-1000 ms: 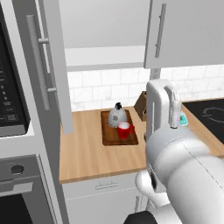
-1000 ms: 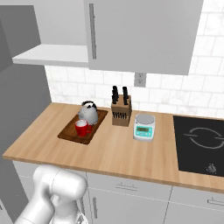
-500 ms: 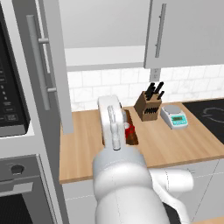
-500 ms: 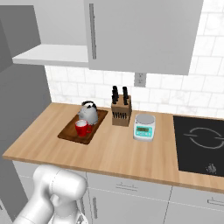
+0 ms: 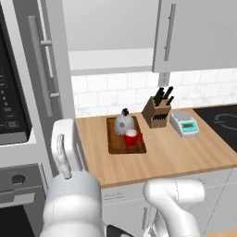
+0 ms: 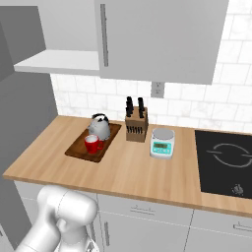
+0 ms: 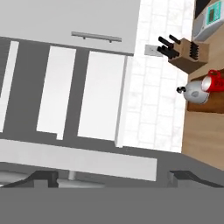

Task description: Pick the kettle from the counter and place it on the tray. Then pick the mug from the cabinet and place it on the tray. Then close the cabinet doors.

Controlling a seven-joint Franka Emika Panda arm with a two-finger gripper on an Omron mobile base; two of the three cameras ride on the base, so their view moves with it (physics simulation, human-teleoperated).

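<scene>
The silver kettle point(image 5: 124, 123) point(image 6: 100, 126) and the red mug point(image 5: 132, 138) point(image 6: 92, 143) both sit on the dark brown tray point(image 5: 116, 146) point(image 6: 75, 150) on the wooden counter point(image 5: 166, 152). The cabinet's left door point(image 5: 52, 55) stands open, its bar handle point(image 5: 40, 60) facing me. The right door point(image 5: 199, 32) point(image 6: 162, 34) is closed. The white shelf bottom point(image 5: 111, 60) carries nothing. My arm point(image 5: 62, 148) rises at the left, beside the open door. In the rolled hand view my gripper point(image 7: 113, 177) is open, fingertips point(image 7: 41, 177) wide apart, close to a pale door edge point(image 7: 78, 159); the kettle point(image 7: 195, 92) and mug point(image 7: 214, 82) lie far right.
A knife block point(image 5: 156, 112) point(image 6: 135, 125) and a white-teal scale point(image 5: 185, 124) point(image 6: 162, 142) stand right of the tray. A black cooktop point(image 6: 224, 157) lies further right. The oven column point(image 5: 14, 115) fills the left side.
The arm has swung from the right of the left base view across to the left, ending beside the open door. Kettle, mug and tray have not moved.
</scene>
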